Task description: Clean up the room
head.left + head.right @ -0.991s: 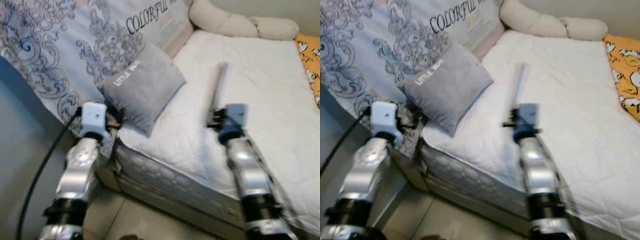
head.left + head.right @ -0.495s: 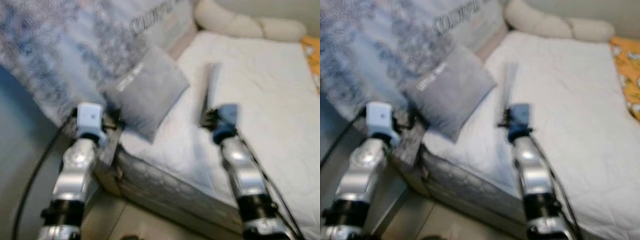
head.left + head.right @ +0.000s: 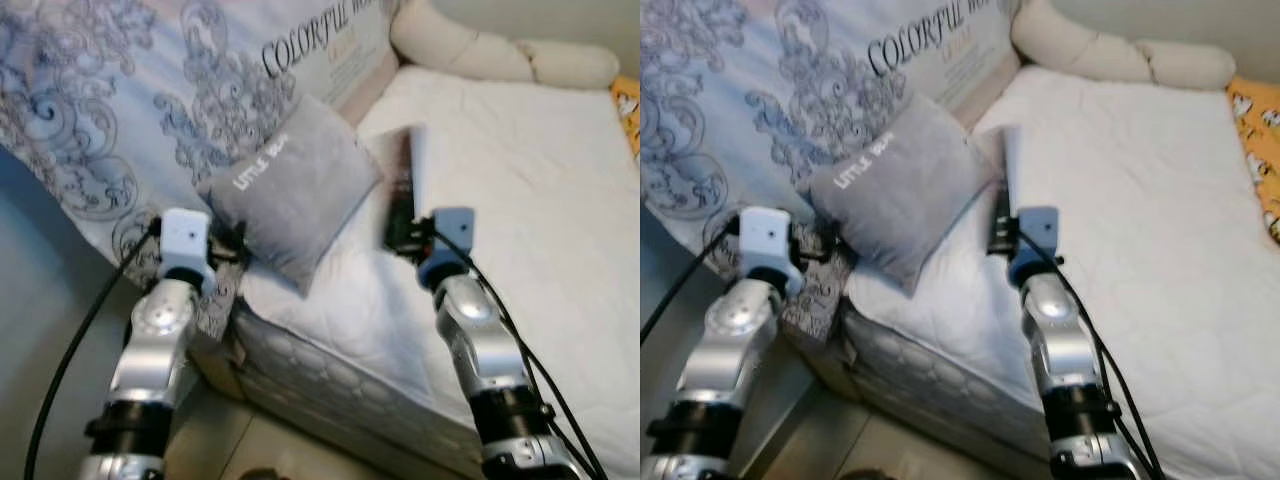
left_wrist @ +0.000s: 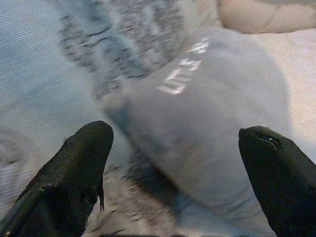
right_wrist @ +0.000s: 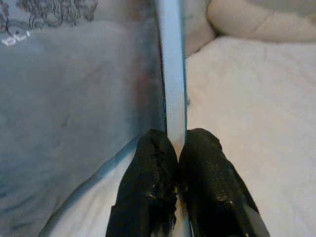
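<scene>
At the centre of the frame, the right gripper (image 5: 176, 148) is pinching a thin, flat book (image 5: 172, 74) edge-on, holding it above the white mattress (image 3: 520, 200) just beside a grey cushion (image 3: 290, 190). At lower left, the left gripper (image 4: 177, 163) is hovering with its fingers (image 4: 74, 168) spread wide in front of the cushion, which is leaning against a patterned blue duvet (image 3: 120, 90). A cream bolster (image 3: 480, 50) is lying at upper right.

Grey cushion (image 3: 290, 190), white lettering; white quilted mattress (image 3: 520, 180); blue duvet (image 3: 110, 90), grey scroll pattern.
</scene>
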{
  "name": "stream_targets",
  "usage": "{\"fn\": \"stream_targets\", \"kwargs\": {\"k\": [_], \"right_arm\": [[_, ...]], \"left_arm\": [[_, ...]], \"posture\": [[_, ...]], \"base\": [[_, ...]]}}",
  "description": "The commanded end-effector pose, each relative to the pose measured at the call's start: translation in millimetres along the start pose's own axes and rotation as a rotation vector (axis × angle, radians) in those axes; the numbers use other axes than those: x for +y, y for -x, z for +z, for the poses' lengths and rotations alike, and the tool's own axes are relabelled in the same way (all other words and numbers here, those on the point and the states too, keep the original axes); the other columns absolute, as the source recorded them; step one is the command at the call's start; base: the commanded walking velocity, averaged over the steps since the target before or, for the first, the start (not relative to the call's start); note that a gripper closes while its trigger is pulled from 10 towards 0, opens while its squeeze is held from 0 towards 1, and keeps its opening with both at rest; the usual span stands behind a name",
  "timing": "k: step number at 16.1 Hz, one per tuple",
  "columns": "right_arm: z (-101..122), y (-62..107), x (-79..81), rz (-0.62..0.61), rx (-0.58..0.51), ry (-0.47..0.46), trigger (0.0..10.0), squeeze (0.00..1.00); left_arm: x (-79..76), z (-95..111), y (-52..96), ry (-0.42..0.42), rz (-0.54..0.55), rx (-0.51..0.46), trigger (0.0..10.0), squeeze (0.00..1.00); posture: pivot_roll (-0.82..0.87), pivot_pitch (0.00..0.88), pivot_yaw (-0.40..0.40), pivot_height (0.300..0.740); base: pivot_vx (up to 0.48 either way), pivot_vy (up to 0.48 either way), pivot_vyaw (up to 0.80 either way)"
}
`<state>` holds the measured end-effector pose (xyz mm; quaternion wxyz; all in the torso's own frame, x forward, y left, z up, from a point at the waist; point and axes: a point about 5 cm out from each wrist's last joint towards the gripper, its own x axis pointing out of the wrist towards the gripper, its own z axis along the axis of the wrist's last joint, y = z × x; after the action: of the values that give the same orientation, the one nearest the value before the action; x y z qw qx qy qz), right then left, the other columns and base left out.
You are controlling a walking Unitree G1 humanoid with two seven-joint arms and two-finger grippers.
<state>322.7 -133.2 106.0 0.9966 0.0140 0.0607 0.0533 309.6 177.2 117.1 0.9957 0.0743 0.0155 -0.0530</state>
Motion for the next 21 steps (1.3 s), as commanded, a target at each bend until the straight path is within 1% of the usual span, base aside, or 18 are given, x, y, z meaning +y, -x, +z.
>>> {"fn": "stream_targets", "kwargs": {"k": [1,2,4,5,7,8,9,11,12,14,16,18,21], "right_arm": [[6,-2.6,-9.8,-0.042,0.009,-0.047,10.0,0.00],[2,-4.9,-13.1,-0.065,0.061,-0.095,10.0,0.00],[1,-9.9,-16.7,-0.070,0.096,-0.151,10.0,0.00],[1,-9.9,-16.7,-0.070,0.096,-0.151,10.0,0.00],[2,-16.6,-20.3,-0.062,0.114,-0.162,10.0,0.00],[3,-20.0,-23.8,-0.066,0.122,-0.142,10.0,0.00],[6,-22.0,-26.2,-0.069,0.115,-0.123,10.0,0.00],[14,-22.5,-24.6,-0.052,0.065,-0.089,10.0,0.00],[18,-21.1,-20.1,-0.025,0.016,-0.068,10.0,0.00],[15,-17.5,-12.6,-0.002,0.017,-0.061,10.0,0.00],[8,-10.3,-5.4,0.004,0.021,-0.048,10.0,0.00],[5,-6.1,-2.0,-0.002,0.014,-0.020,10.0,0.00],[11,-2.1,-3.2,-0.008,-0.038,0.027,10.0,0.00]], "left_arm": [[-11.7,-2,1.9,-0.021,-0.055,0.007,10.0,0.00],[-14.8,-2,2.9,-0.024,-0.072,0.006,10.0,0.00],[-14.6,-4,5.5,-0.035,-0.092,0.019,10.0,0.00],[-14.6,-4,5.5,-0.035,-0.092,0.019,10.0,0.00],[-13.0,-7,8.3,-0.046,-0.111,0.037,10.0,0.00],[-13.1,-7,9.9,-0.047,-0.115,0.038,10.0,0.00],[-13.2,-6,10.7,-0.023,-0.108,0.038,10.0,0.00],[-11.8,-3,9.7,-0.016,-0.075,0.017,10.0,0.00],[-8.6,-2,8.9,-0.018,-0.040,0.010,10.0,0.00],[-3.7,0,8.7,0.006,-0.006,0.001,10.0,0.00],[-0.4,2,7.4,0.030,0.009,-0.005,10.0,0.00],[-2.2,3,6.2,0.041,0.008,-0.007,10.0,0.00],[-4.5,2,4.8,0.047,0.006,-0.002,10.0,0.00]], "posture": [[0.07,0.000,0.020,0.740],[0.07,0.000,0.019,0.740],[0.08,0.000,0.014,0.740],[0.08,0.000,0.014,0.740],[0.08,0.000,0.011,0.740],[0.08,0.000,0.007,0.740],[0.08,0.000,0.005,0.740],[0.08,0.000,0.003,0.740],[0.08,0.000,0.005,0.740],[0.08,0.000,0.008,0.740],[0.08,0.000,0.012,0.740],[0.08,0.000,0.017,0.740],[0.07,0.000,0.025,0.740]], "base": [[0.000,0.000,0.00],[0.000,0.000,0.00],[0.000,0.000,0.00],[0.000,0.000,0.00],[0.000,0.000,0.00],[0.000,0.000,0.00],[0.000,0.000,0.00],[0.000,0.000,0.00],[0.000,0.000,0.00],[0.000,0.000,0.00],[0.321,0.000,0.00],[0.351,0.000,0.00],[0.371,0.000,0.00]]}}
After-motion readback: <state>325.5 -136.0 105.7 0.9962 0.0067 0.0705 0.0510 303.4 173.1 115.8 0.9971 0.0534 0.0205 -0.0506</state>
